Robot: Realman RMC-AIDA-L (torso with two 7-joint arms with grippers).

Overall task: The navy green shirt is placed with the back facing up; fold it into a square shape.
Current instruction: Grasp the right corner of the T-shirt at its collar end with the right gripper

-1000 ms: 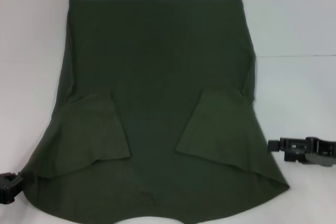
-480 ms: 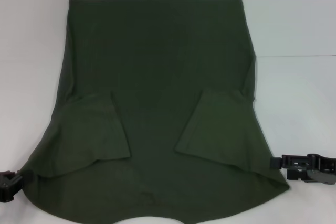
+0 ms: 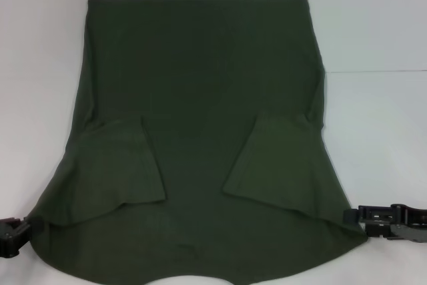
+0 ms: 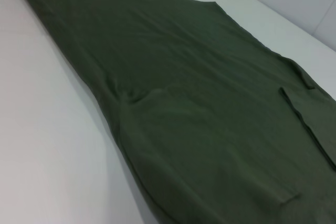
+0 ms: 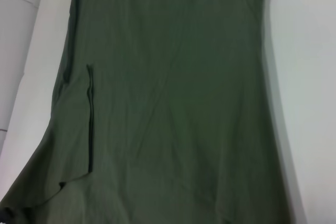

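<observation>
We judge the sleeve folds done: the navy green shirt (image 3: 200, 131) lies flat, back up, on the white counter (image 3: 380, 31), both sleeves turned in over the body. Next comes the lengthwise fold, which calls for gripping both near corners and carrying them toward the far hem (evenly, or the square skews). Our left end effector (image 3: 9, 235) sits low at the shirt's near left corner; whether it is open or clenched, we cannot tell. The right end effector (image 3: 350, 216) touches the near right edge, its grip still open.
</observation>
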